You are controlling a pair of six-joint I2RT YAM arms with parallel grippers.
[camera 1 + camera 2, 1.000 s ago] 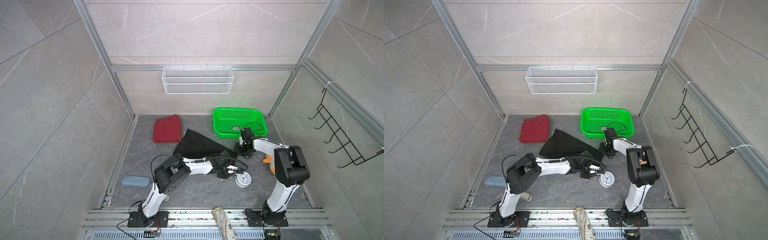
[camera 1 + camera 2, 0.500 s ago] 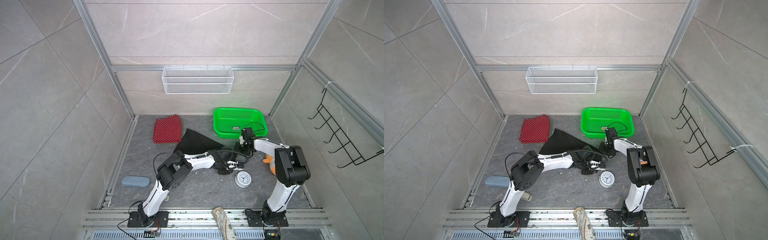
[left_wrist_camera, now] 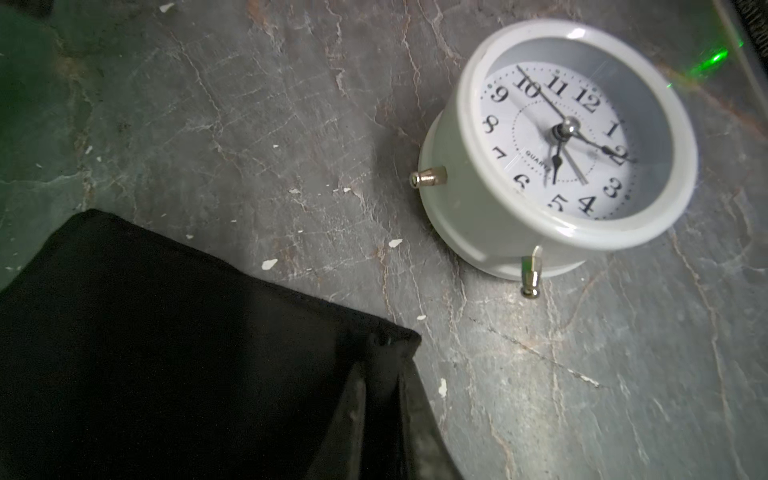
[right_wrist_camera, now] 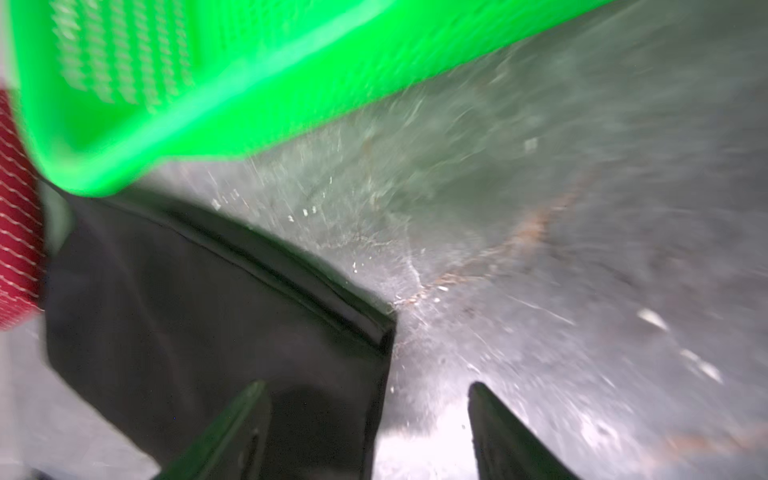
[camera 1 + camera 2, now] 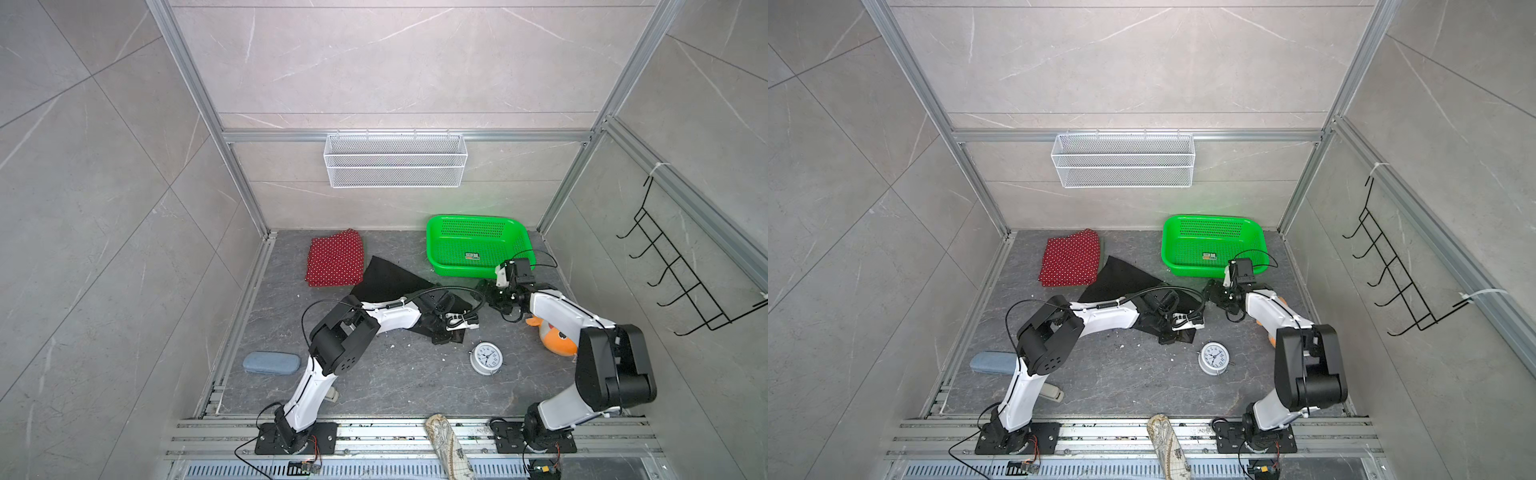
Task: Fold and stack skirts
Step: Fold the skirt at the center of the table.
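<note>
Left wrist view: pinching black skirt (image 3: 166, 353) corner in left tool (image 3: 380, 370); right tool (image 4: 370, 395) spread apart; red skirt (image 5: 336, 259) folded; black unfolded, unstacked.

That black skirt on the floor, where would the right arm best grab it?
Pinch the hemmed corner of the black skirt nearest the green basket, coming down from above on the basket side. The cloth lies flat there, so only that edge offers something to pinch, and the open fingers of the right gripper straddle it.
</note>
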